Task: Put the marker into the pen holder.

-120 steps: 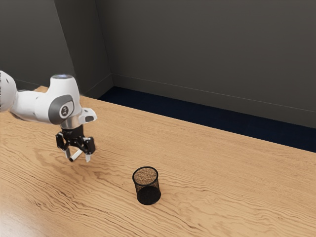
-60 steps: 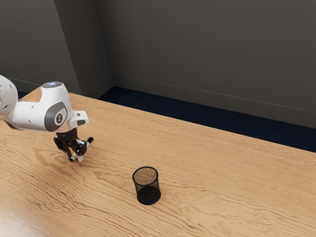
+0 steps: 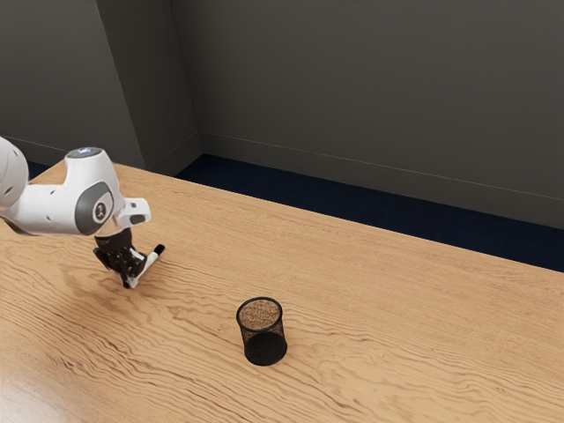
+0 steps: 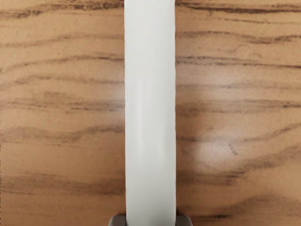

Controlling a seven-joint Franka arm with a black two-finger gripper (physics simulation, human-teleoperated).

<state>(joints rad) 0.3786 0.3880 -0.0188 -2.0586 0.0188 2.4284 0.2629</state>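
So the exterior cam sits off to the arm's (image 3: 57, 209) side, up above the table (image 3: 397, 344) and pretty far back, angled down across the wood toward the dark wall (image 3: 370, 97) behind it. The wrist cam rides on the end of the arm, super close up, looking pretty much straight down at the tabletop past the white marker (image 4: 150, 113), and what both views share is that marker plus the bit of wood around it.

The marker (image 4: 150, 113) has a smooth white body, plastic by its look, with a faint sheen. The desk (image 3: 397, 344) is streaky-grained wood (softly glossy in patches), the pen holder (image 3: 263, 337) black mesh, seemingly metal, and the wall (image 3: 370, 88) matt.
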